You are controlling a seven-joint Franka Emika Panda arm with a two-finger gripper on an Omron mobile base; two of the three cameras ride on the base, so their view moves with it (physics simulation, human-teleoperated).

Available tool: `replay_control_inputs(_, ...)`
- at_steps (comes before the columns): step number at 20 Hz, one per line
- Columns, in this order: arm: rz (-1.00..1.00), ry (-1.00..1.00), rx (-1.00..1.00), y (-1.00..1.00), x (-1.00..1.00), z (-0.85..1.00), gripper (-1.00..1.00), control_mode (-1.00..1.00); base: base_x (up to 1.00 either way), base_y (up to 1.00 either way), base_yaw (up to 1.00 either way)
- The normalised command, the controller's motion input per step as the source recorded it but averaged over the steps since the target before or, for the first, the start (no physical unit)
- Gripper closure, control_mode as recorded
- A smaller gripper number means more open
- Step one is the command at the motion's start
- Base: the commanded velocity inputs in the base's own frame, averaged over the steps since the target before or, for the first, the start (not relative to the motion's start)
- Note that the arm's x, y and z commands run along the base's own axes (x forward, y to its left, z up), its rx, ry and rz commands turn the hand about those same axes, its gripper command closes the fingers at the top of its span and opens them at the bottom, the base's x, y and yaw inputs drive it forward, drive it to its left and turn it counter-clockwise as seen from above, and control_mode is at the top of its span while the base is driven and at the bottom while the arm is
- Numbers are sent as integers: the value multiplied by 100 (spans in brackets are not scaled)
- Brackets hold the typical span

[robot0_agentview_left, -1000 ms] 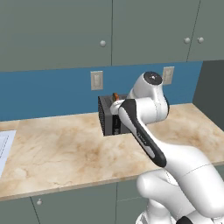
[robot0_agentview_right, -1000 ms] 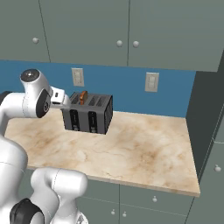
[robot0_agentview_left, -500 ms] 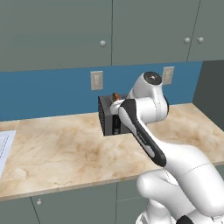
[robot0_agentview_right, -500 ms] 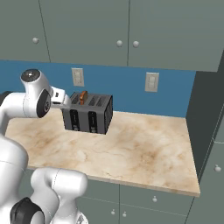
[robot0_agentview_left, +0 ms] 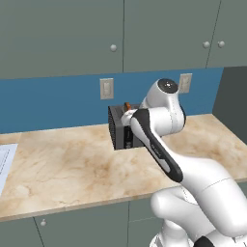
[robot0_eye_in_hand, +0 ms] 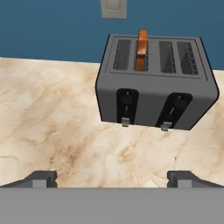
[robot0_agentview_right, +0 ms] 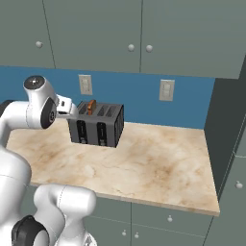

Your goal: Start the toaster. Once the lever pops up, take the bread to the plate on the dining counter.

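Dark grey boxy toaster (robot0_eye_in_hand: 156, 89), unlabelled, near marble countertop's (robot0_eye_in_hand: 52, 118) back edge, orange-tan bread slice (robot0_eye_in_hand: 141, 49) in slot; gripper (robot0_eye_in_hand: 112, 177) spread wide, levelled at front levers.

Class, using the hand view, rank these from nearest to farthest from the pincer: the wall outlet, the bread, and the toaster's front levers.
1. Toaster's front levers, low on the facing panel.
2. Bread, upright in a top slot.
3. Wall outlet, on the blue wall behind.

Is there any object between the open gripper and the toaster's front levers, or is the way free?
Nothing visible stands in the way. In the hand view the gripper is open and faces the front of the toaster; between them lies only bare counter. The bread sticks up from a top slot, away from the levers.
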Motion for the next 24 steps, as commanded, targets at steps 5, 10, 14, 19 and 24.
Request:
replay_control_inputs(5,0,0,0,0,0,0,-100,-100,0,0,0)
replay_control_inputs(10,0,0,0,0,6,0,-100,-100,0,0,0)
replay_control_inputs(14,0,0,0,0,13,-4,-100,-100,0,0,0)
replay_control_inputs(19,0,0,0,0,15,-16,-100,-100,0,0,0)
replay_control_inputs(24,0,0,0,0,19,-25,-100,-100,0,0,0)
